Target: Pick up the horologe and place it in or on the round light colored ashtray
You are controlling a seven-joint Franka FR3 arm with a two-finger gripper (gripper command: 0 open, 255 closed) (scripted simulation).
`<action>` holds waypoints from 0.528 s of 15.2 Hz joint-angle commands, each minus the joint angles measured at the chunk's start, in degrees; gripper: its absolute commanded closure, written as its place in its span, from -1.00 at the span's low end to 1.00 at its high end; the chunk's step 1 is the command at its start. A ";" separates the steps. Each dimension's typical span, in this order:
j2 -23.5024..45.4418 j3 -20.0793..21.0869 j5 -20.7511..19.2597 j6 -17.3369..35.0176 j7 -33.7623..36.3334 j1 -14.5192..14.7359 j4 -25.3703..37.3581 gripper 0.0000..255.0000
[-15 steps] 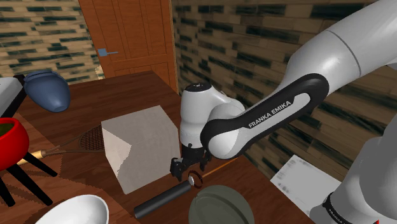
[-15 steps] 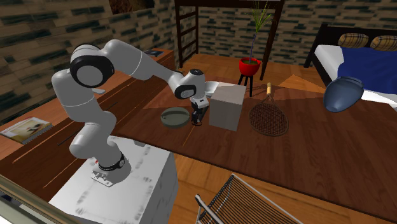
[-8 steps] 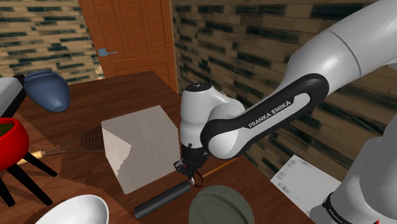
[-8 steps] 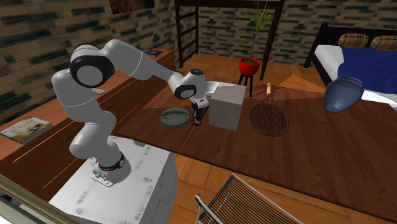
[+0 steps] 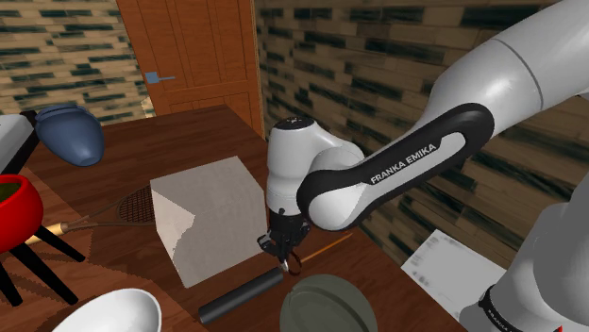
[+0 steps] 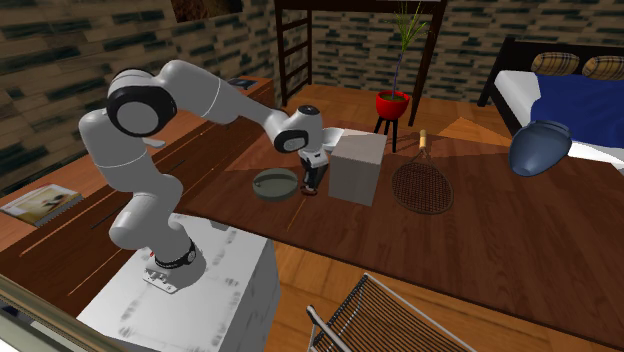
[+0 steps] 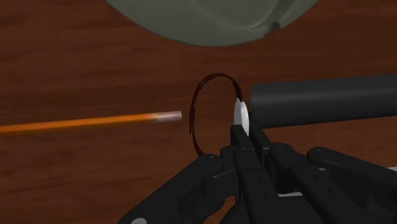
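Observation:
The horologe is a wristwatch (image 7: 210, 112) with a thin dark red strap and a white face, standing on edge on the brown table. My black gripper (image 7: 245, 137) is shut on its white face, the strap loop sticking out beside the fingers. In the shoulder view the gripper (image 5: 282, 257) points straight down at the table between a grey box and the ashtray. The ashtray (image 5: 327, 304) is a round grey-green dish just in front of the gripper; it also appears in the wrist view (image 7: 210, 19) and in the second exterior view (image 6: 275, 185), to the left of the gripper (image 6: 310, 186).
A dark cylinder (image 5: 242, 294) lies right against the watch, and an orange pencil (image 7: 83, 121) lies on its other side. The grey box (image 5: 210, 217) stands close beside the gripper. Farther off are a racket (image 6: 420, 186), a white bowl (image 5: 109, 313), a red pot (image 5: 14, 211) and a blue vase (image 5: 71, 135).
The fingers stood open around the watch a second ago; they have closed on it. The hand has stayed over the same spot.

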 commanded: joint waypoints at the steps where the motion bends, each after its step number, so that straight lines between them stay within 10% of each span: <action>1: -0.97 0.02 0.53 -1.48 -0.24 -0.03 0.59 1.00; 8: -4.02 -0.21 2.02 -6.91 -1.04 -0.21 3.28 1.00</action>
